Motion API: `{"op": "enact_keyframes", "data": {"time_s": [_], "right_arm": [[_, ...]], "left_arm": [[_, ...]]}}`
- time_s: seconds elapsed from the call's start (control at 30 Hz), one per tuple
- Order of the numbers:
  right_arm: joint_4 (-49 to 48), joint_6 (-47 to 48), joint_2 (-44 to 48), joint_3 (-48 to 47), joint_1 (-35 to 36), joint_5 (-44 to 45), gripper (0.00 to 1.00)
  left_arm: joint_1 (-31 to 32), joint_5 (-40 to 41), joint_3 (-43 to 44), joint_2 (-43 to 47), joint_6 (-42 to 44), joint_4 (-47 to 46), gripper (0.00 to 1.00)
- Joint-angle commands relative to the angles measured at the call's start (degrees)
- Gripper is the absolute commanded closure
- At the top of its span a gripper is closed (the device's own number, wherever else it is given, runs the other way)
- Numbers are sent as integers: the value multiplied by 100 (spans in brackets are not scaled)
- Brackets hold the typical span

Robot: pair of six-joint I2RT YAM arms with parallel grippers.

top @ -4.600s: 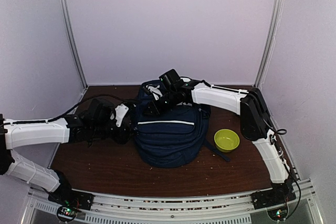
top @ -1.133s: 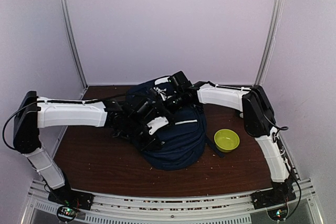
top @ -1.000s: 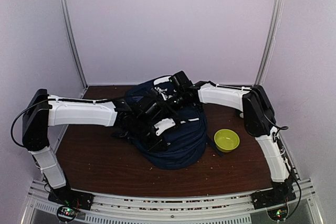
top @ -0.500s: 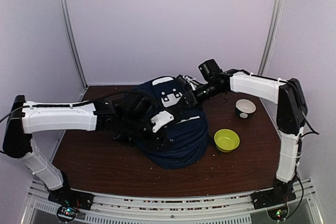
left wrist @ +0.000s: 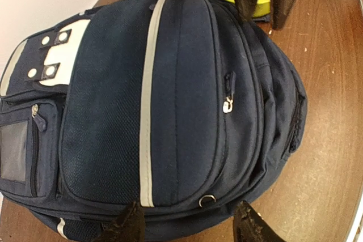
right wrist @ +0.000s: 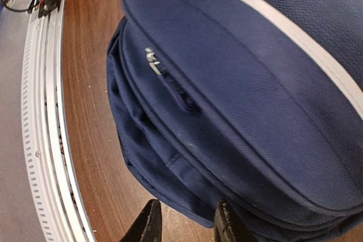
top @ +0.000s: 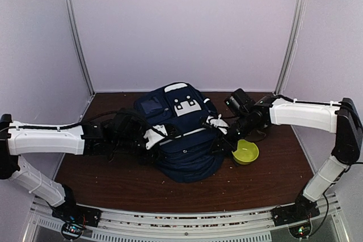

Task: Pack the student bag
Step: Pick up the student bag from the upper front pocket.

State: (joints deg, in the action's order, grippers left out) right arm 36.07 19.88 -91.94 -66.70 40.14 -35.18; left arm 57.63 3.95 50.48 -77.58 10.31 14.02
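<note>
The student bag (top: 184, 154) is a large navy backpack with a thin white stripe, lying in the middle of the table, its white patches (top: 184, 106) toward the back. Its zips look closed. My left gripper (top: 152, 137) is at the bag's left side, open and empty. In the left wrist view the bag (left wrist: 170, 94) fills the frame and the left gripper (left wrist: 189, 229) straddles its near edge. My right gripper (top: 218, 132) is at the bag's right side, open and empty. In the right wrist view the right gripper (right wrist: 187, 226) is by the bag's (right wrist: 238, 100) lower edge.
A yellow-green bowl (top: 245, 152) sits on the brown table (top: 113, 179) just right of the bag, under my right wrist; it also shows in the left wrist view (left wrist: 258, 1). The metal rail (right wrist: 39, 140) runs along the table's near edge.
My right arm swung from behind the bag's top down to its right side by the green bowl. My left arm drew back to the bag's left side. The bag's white patches now face up.
</note>
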Motion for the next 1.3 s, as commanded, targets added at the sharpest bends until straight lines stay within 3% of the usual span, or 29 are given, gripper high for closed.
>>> {"op": "enact_keyframes", "data": {"time_s": [0.0,0.67,1.17,1.27], "right_arm": [[-293,601,16,-118,394,727,68],[-803,460,-1045,-880,1077,1508,67],[-2022,-250,-816,-138,1536,2430,65],[-2140,-373,-876,-139,1593,2696,72]], "left_arm": [[-15,267,-183,-37,105,-997,45],[-23,521,-975,371,-479,-1863,45],[-23,613,-1199,568,-524,-1933,45],[-23,625,-1277,629,-512,-1984,45]]}}
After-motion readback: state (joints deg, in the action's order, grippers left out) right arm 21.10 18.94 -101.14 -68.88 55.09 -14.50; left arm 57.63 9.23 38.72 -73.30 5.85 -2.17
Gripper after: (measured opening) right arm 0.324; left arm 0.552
